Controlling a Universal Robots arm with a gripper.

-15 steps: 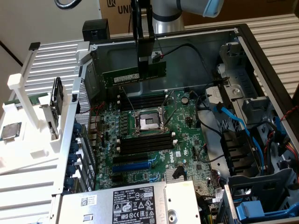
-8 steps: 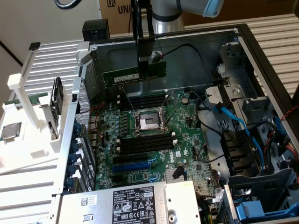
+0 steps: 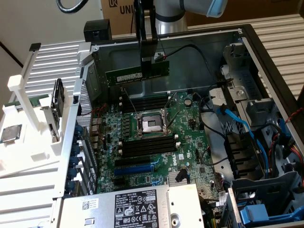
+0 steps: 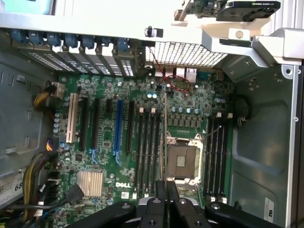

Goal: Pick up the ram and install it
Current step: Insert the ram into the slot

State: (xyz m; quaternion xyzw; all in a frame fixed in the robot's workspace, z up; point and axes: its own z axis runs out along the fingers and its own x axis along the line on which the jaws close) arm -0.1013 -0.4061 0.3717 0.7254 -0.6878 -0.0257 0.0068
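Overhead, an open computer case (image 3: 266,61) is lying on its side and taking up most of the scene, with the green motherboard (image 3: 156,142) sitting flat in its floor. A white slatted rack (image 3: 42,123) is standing just beside the case on the exterior view's left, carrying a processor chip (image 3: 10,133) and a dark card (image 3: 58,102) set upright. A grey power supply (image 3: 128,204) is filling the near edge of the case, its black label too small to read. Blue cables (image 3: 237,126) and black cables are trailing across the drive bays toward the exterior view's right. A cardboard box (image 3: 118,12) is sitting behind the case, showing the letters "UN".

On the board, the empty processor socket (image 3: 149,124) is lying between two banks of long black memory slots (image 3: 147,145), and a blue expansion slot (image 3: 137,168) is running nearer the power supply. In the wrist view, white "DELL" lettering (image 4: 124,185) is showing beside a silver heatsink (image 4: 90,183).

The pincer (image 3: 148,66) is hanging above the far edge of the board, clamped on the ram (image 3: 137,74), which is held level in the air, clear of the slots, its white label strip facing the camera.
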